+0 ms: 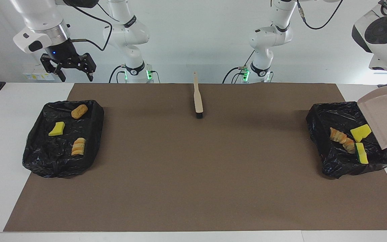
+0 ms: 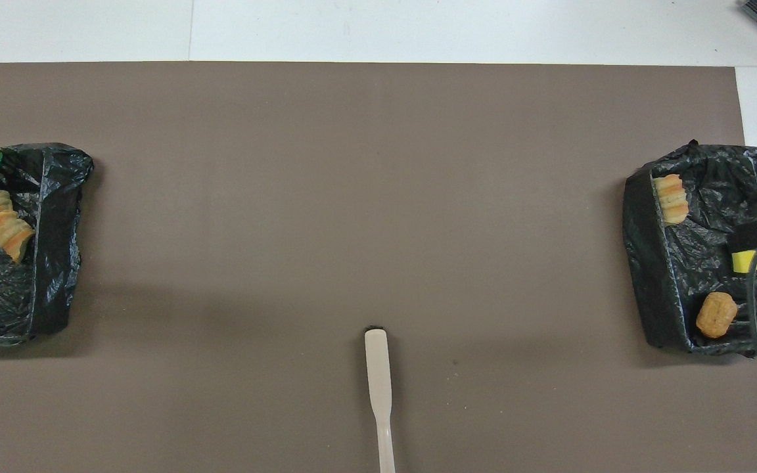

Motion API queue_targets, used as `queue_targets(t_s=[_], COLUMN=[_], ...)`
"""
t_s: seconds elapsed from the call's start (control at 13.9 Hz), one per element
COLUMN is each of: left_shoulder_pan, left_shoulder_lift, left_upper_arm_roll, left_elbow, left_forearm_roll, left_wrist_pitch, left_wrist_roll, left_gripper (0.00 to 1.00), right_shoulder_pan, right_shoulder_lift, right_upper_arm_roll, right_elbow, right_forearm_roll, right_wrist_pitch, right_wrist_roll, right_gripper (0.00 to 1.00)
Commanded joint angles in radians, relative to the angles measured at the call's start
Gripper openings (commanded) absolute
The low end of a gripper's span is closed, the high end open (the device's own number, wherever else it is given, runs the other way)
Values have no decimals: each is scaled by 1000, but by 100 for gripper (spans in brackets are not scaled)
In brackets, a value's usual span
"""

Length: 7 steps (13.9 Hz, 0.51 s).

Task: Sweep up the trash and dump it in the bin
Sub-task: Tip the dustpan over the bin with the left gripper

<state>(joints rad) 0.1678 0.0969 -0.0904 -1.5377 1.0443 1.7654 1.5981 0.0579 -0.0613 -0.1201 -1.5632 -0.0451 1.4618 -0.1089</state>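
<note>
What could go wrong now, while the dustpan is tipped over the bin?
1. The green-and-yellow sponge lies close to the bin's rim farthest from the robots; a nudge might push it out.
2. The left arm holds the dustpan tilted low over that bin; lowering it could catch the black liner.
3. The brush lies on the mat; an arm passing low might knock it.

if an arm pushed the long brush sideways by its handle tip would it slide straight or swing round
Probably swing. The brush is long and narrow, with its dark bristle head at the end farther from the robots, so a push at the handle tip is far off-centre. The bristles likely drag on the brown mat, acting as a pivot. It looks stiff and light.
</note>
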Motion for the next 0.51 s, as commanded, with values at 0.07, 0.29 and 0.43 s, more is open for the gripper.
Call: queue_targets(t_s=[0.07,0.29,0.43], left_shoulder_pan=[-17,-16,-17], left_shoulder_lift=[-6,-52,-57], left_upper_arm_roll=[9,15,14], left_elbow=[37,25,22], left_forearm_roll=[-15,-302,-421], left_wrist_pitch=[-26,-37,-82], left_wrist_roll=[-58,-226,-289], left_gripper=[0,0,0], right_shoulder_pan=[-35,-74,-134], right_shoulder_lift=[18,18,17], right_upper_arm_roll=[2,10,72], right_elbow=[55,60,60], right_forearm_roll=[39,54,47], right_wrist_pitch=[-55,-55,-55], right_wrist_roll=[20,25,25], right_gripper=[100,100,100])
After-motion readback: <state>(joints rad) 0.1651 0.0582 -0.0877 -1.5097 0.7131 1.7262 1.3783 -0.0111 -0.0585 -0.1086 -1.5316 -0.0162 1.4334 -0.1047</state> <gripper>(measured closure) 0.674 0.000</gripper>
